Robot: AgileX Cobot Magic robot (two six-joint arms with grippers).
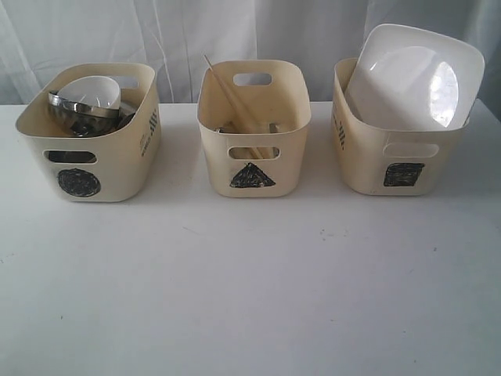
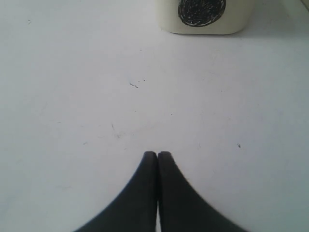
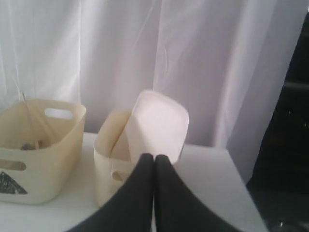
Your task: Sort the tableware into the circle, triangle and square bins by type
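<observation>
Three cream bins stand in a row. The circle bin on the left holds the small white bowl over a steel bowl; the mugs are hidden. Wooden chopsticks lean in the middle triangle bin, with steel cutlery barely showing. The large white plate stands tilted in the square bin. Neither gripper shows in the exterior view. My left gripper is shut and empty over bare table, short of the circle bin. My right gripper is shut and empty, facing the plate.
A white curtain hangs close behind the bins. The white table stretches in front of them. In the right wrist view the table's right edge drops off beside a dark area.
</observation>
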